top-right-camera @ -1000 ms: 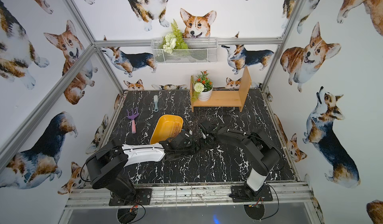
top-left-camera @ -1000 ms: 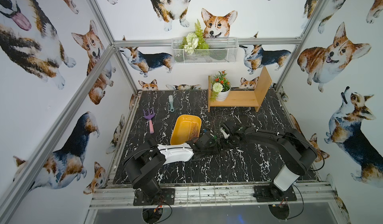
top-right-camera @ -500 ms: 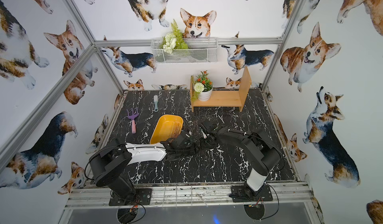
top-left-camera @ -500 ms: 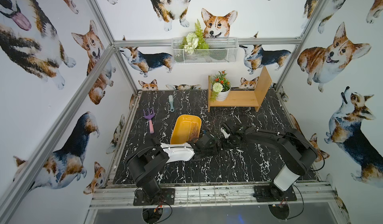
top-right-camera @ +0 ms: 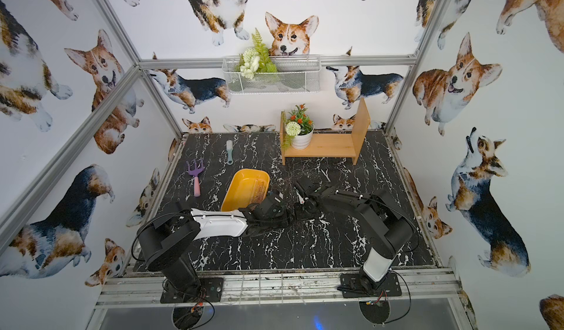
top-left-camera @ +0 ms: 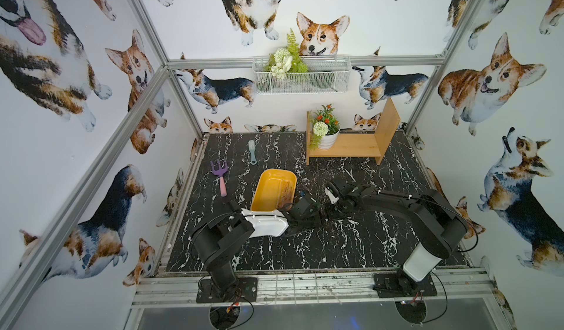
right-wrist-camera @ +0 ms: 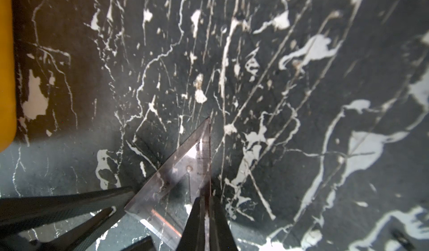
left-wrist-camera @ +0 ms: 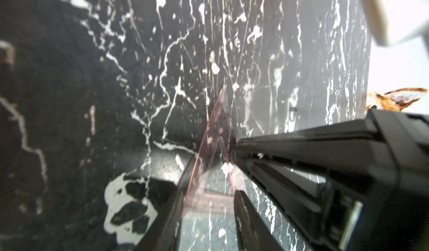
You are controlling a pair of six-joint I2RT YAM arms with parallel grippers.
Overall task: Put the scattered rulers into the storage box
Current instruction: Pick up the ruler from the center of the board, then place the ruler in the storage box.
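Note:
A clear triangular set square (right-wrist-camera: 176, 168), one of the rulers, is held just above the black marble table, right of the yellow storage box (top-left-camera: 268, 188). My right gripper (right-wrist-camera: 205, 200) is shut on one thin edge of it. The set square's short side spans the gap between the fingers of my left gripper (left-wrist-camera: 211, 187), touching both. The left wrist view shows the set square (left-wrist-camera: 213, 131) at a slant, with the right gripper's fingers (left-wrist-camera: 278, 145) pinching it. A straight ruler (top-left-camera: 287, 191) lies in the box along its right wall. In both top views the arms hide the set square.
A purple toy fork (top-left-camera: 220, 176) and a pale blue brush (top-left-camera: 251, 151) lie left of and behind the box. A wooden shelf (top-left-camera: 351, 145) with a plant pot (top-left-camera: 326, 136) stands at the back. A wire basket (top-left-camera: 300, 75) hangs on the wall.
The left arm has crept slightly to the right. Both grippers stay together beside the box with the set square between them.

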